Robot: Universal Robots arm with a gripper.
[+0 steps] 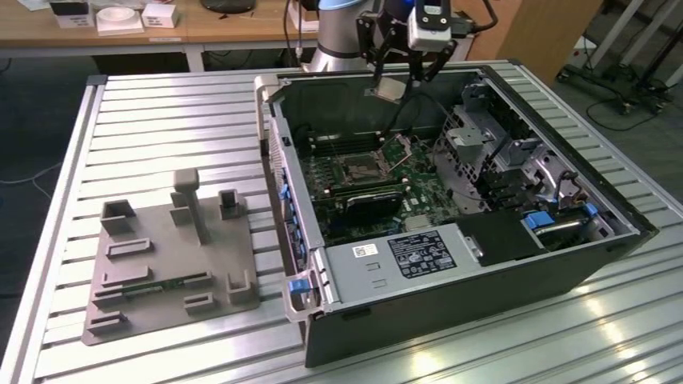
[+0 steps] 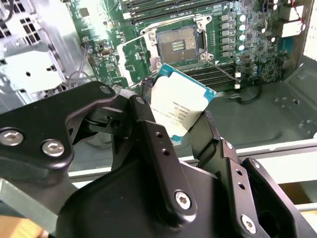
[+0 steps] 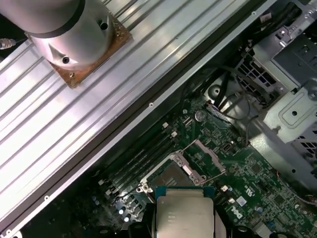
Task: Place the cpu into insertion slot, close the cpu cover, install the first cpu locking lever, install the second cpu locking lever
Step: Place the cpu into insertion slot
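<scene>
Cpu [image 2: 181, 106] pinched at opposite edges by jaws, well above insertion slot [image 2: 178, 43]

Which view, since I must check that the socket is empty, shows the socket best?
The second wrist view: the socket lies open and unblocked beyond the chip that the gripper grips. In the first wrist view the socket sits slanted, close beside the chip's edge. In the exterior view the socket is distant, inside the case.

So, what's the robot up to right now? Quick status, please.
Gripper shut on the cpu, above the open case. Insertion slot bare, cpu cover hinged up. Nothing seen between chip and slot.
</scene>
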